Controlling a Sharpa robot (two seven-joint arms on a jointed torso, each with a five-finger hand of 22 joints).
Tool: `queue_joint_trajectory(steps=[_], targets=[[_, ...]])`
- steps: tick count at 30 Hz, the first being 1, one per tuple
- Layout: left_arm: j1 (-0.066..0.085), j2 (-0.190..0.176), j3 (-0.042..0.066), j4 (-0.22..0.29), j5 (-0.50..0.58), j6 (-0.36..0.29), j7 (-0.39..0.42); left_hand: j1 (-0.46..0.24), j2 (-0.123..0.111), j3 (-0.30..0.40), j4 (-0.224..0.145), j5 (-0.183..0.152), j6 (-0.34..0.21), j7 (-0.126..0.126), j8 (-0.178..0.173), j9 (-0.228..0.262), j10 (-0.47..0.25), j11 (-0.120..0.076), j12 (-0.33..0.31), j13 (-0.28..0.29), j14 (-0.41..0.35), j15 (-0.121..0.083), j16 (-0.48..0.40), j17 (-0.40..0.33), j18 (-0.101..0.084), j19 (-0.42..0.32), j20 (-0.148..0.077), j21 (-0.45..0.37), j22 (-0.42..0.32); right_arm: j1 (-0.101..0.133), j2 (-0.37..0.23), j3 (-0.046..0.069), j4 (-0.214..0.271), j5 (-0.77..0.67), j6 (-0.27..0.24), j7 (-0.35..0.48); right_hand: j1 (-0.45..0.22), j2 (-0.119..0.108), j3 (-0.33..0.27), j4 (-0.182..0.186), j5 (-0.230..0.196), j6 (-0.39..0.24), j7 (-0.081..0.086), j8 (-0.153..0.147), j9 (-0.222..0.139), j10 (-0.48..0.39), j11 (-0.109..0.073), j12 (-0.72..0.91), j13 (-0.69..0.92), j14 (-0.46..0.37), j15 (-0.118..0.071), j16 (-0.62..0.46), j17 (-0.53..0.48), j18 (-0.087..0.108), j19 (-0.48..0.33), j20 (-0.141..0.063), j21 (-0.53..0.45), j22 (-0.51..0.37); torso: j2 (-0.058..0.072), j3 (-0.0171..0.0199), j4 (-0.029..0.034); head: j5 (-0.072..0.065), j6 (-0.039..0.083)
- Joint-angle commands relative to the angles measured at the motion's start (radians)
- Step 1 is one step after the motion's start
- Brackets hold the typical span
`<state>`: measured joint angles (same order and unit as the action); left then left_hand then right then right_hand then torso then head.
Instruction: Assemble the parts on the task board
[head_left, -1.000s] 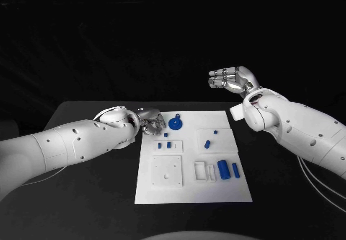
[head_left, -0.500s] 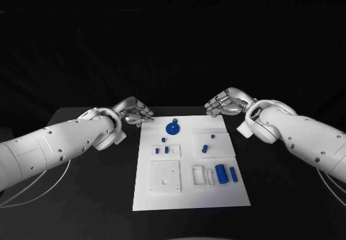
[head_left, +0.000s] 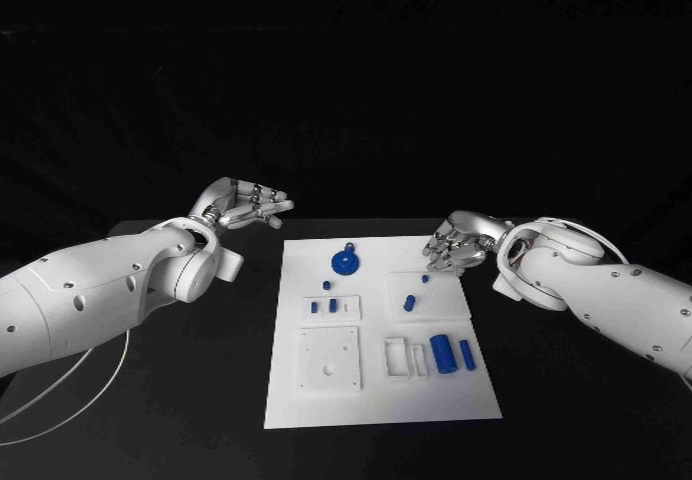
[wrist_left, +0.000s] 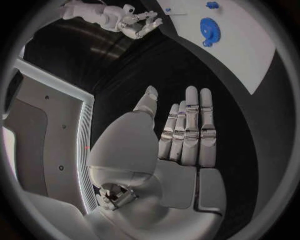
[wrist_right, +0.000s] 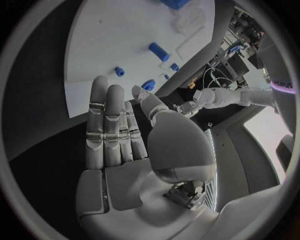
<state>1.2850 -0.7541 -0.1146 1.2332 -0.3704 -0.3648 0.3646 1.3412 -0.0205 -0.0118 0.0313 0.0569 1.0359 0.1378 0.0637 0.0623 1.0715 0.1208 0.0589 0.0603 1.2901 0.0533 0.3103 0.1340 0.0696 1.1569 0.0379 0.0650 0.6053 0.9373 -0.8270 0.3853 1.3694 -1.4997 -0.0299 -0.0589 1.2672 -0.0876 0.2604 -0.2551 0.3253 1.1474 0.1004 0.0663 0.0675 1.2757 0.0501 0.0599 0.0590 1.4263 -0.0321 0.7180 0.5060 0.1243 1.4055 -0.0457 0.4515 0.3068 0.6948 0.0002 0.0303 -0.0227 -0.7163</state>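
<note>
Left hand (head_left: 245, 206) hovers spread, beyond the board's (head_left: 378, 395) far left corner; right hand (head_left: 456, 243), spread, empty, overhangs its right edge.

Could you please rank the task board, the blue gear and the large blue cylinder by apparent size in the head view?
1. task board
2. blue gear
3. large blue cylinder
The gear and cylinder look close in size, so their order is unsure.
</note>
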Motion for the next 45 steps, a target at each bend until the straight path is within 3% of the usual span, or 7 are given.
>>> queue_joint_trajectory(steps=[1,9,13,18,28,37,45], targets=[[0.002,-0.004,0.001,0.019,0.196,-0.042,0.091,0.005,-0.022,0.018,0.007,0.004,-0.017,-0.001,0.002,0.001,-0.036,0.005,0.004,-0.001,-0.006,0.004,-0.013,0.005,-0.01,0.004,0.003,0.001,-0.039,-0.004,-0.006,-0.004,0.019,-0.152,0.009,-0.061,-0.009,-0.004,0.02,0.0,-0.012,0.014,0.001,-0.005,0.0,-0.016,0.006,-0.001,0.001,-0.007,0.002,0.032,0.001,0.024,-0.014,0.004,0.023,0.026,0.001,-0.0011,0.0013,-0.008,0.002],[0.003,-0.015,0.001,0.048,0.294,-0.048,0.129,0.0,-0.026,0.027,0.001,0.008,-0.039,-0.001,0.001,0.0,-0.071,0.022,0.006,-0.002,-0.134,0.068,-0.225,-0.048,-0.001,-0.14,0.069,0.004,-0.214,-0.015,-0.009,-0.022,0.053,-0.244,-0.012,-0.103,-0.015,-0.037,0.083,0.027,-0.047,0.02,0.001,-0.004,-0.001,-0.064,0.018,-0.002,0.0,0.004,0.008,0.079,-0.018,0.034,-0.004,0.009,0.05,0.068,0.001,-0.0006,0.0009,-0.01,0.003],[0.003,-0.014,0.001,0.051,0.294,-0.032,0.127,-0.001,-0.014,0.017,-0.014,0.009,-0.038,0.0,0.001,0.0,-0.068,0.025,0.007,-0.002,-0.208,0.092,-0.247,-0.062,0.001,-0.183,0.095,0.003,-0.332,-0.017,-0.009,-0.033,0.06,-0.265,-0.022,-0.116,-0.009,-0.058,0.121,0.046,-0.075,0.021,0.001,-0.004,-0.001,-0.062,0.017,-0.003,-0.001,0.002,0.009,0.094,-0.027,0.03,-0.001,0.007,0.056,0.085,0.001,-0.0004,0.0014,-0.017,0.003],[0.003,-0.013,0.001,0.051,0.29,-0.017,0.123,-0.002,-0.006,0.01,-0.025,0.009,-0.036,0.002,0.001,0.0,-0.064,0.027,0.007,-0.002,-0.234,0.096,-0.249,-0.067,0.0,-0.18,0.101,0.005,-0.434,-0.018,-0.008,-0.047,0.065,-0.273,-0.023,-0.124,0.002,-0.08,0.151,0.079,-0.083,0.021,0.001,-0.004,-0.001,-0.06,0.017,-0.002,0.0,0.0,0.008,0.107,-0.043,0.03,-0.003,0.006,0.053,0.111,0.001,-0.0003,-0.0006,-0.015,0.001],[0.003,-0.009,0.001,0.049,0.283,-0.005,0.112,0.004,0.008,0.0,-0.037,0.011,-0.032,0.012,0.001,0.0,-0.058,0.036,0.006,-0.002,-0.23,0.101,-0.248,-0.067,0.007,-0.156,0.103,0.011,-0.514,-0.019,0.003,-0.067,0.071,-0.282,-0.023,-0.133,0.008,-0.082,0.18,0.082,-0.097,0.025,0.001,-0.004,0.0,-0.051,0.015,-0.002,0.0,-0.001,0.006,0.12,-0.043,0.026,-0.002,0.002,0.054,0.134,0.002,0.001,0.0009,-0.014,-0.003],[0.003,-0.006,0.001,0.051,0.282,0.008,0.093,0.004,0.009,0.0,-0.037,0.008,-0.036,0.017,0.001,0.0,-0.059,0.041,0.007,-0.002,-0.228,0.101,-0.248,-0.067,0.009,-0.148,0.102,0.015,-0.516,-0.019,0.026,-0.094,0.064,-0.303,-0.062,-0.158,0.003,-0.09,0.262,0.099,-0.14,0.029,0.001,-0.004,0.0,-0.037,0.01,-0.002,0.0,0.005,0.001,0.13,-0.039,0.017,0.006,-0.006,0.065,0.17,0.003,0.0023,0.0005,-0.008,-0.007],[0.003,-0.006,0.001,0.049,0.282,0.012,0.087,0.006,0.009,0.0,-0.037,0.008,-0.035,0.017,0.001,0.0,-0.058,0.043,0.007,-0.002,-0.228,0.101,-0.248,-0.067,0.01,-0.147,0.103,0.016,-0.52,-0.021,0.039,-0.103,0.058,-0.309,-0.071,-0.163,0.005,-0.092,0.289,0.107,-0.147,0.031,0.0,-0.003,0.0,-0.029,0.008,-0.002,0.0,0.009,-0.001,0.134,-0.034,0.014,0.009,-0.009,0.065,0.189,0.002,0.002,0.0,-0.009,-0.009]])
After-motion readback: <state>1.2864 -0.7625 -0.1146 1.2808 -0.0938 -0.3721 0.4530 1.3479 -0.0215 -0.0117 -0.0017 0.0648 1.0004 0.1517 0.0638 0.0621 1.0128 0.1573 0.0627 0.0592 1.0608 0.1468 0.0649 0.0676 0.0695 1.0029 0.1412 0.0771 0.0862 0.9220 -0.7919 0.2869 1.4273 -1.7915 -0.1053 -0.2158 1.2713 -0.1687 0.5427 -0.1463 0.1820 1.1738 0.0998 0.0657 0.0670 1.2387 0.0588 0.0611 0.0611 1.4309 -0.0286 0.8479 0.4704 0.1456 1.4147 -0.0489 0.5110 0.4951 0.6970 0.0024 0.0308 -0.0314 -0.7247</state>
